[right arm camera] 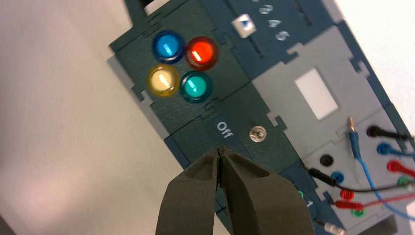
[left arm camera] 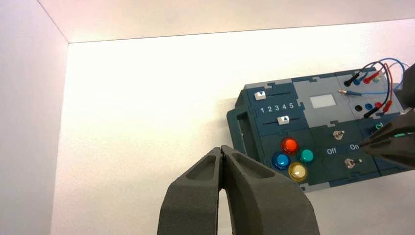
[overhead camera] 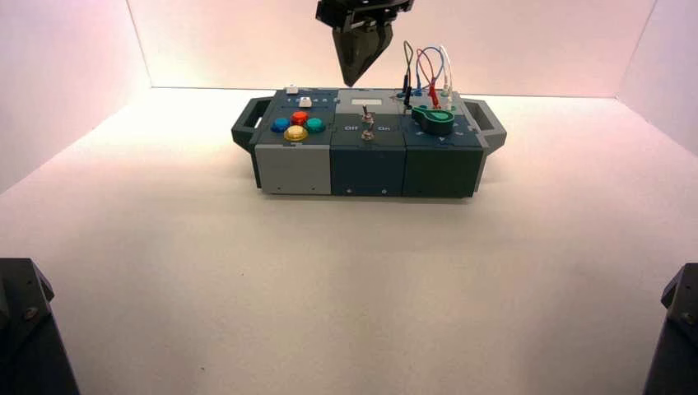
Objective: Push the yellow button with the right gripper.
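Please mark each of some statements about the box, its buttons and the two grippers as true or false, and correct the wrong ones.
1. The yellow button belongs to a cluster of four coloured buttons. True.
2. The right gripper is pressing the yellow button. False: it hangs above the box, with its tips away from that button.
3. The red button is the one nearest the robot. False: the yellow one is; red is at the far side of the cluster.
4. The left gripper, outside the high view, has its fingers closed. True.
5. The green knob is on the left part of the box. False: it is on the right part.
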Controlling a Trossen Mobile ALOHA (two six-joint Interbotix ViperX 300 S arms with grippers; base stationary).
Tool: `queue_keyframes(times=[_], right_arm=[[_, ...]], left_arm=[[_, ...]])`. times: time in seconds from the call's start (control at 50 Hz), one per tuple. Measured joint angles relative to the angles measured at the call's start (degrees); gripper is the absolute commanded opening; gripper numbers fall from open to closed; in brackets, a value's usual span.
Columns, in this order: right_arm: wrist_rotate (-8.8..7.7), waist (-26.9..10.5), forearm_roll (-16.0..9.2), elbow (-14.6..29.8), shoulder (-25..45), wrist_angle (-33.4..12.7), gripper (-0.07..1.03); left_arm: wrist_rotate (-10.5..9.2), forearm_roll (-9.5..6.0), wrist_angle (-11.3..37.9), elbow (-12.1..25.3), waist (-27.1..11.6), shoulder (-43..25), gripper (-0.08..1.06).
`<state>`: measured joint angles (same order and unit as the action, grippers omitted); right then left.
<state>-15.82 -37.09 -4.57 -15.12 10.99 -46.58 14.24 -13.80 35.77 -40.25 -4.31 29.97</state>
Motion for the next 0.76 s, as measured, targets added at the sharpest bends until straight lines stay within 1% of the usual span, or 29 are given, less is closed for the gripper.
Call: queue_keyframes(times=[0.02,0.04,0.06,0.08,0.12,0.2,0.3,0.52,0.76], right_arm=[[0.09,0.00,0.00,0.00,0.00,0.00,-0.02],[0.62,0.18,0.00,-0.09,-0.09,0.09,-0.02],[0.79,0.35,0.00,-0.09,-0.09,0.09,-0.02],[1.93,0.97,0.09,-0.35,-0.26,0.18,-0.02],[2.72,1.67,0.09,-0.62,-0.35,0.26,-0.02],[3.60,2.81,0.09,-1.05,-0.53,0.35,-0.02],[3.78,4.31,0.09,-1.23,-0.53,0.35,-0.02],[3.78,5.19,0.09,-1.23,-1.14,0.35,-0.02],[3.78,7.12,0.26,-2.20,-3.43,0.53,-0.02]], left_arm=[[0.00,0.00,0.00,0.00,0.00,0.00,-0.03],[0.00,0.00,-0.18,-0.09,0.00,0.00,-0.03],[0.00,0.00,-0.26,-0.09,0.09,0.00,-0.03],[0.00,0.00,-0.70,-0.35,0.00,-0.09,-0.03],[-0.09,-0.09,-1.05,-0.44,0.00,-0.09,-0.03],[-0.09,-0.26,-1.58,-0.62,0.00,-0.35,-0.03],[-0.09,-0.44,-1.76,-0.70,0.09,-1.05,-0.03],[-0.09,-0.44,-1.85,-0.70,0.09,-1.58,-0.03],[-0.09,-0.35,-2.11,-0.70,0.09,-1.49,-0.03]])
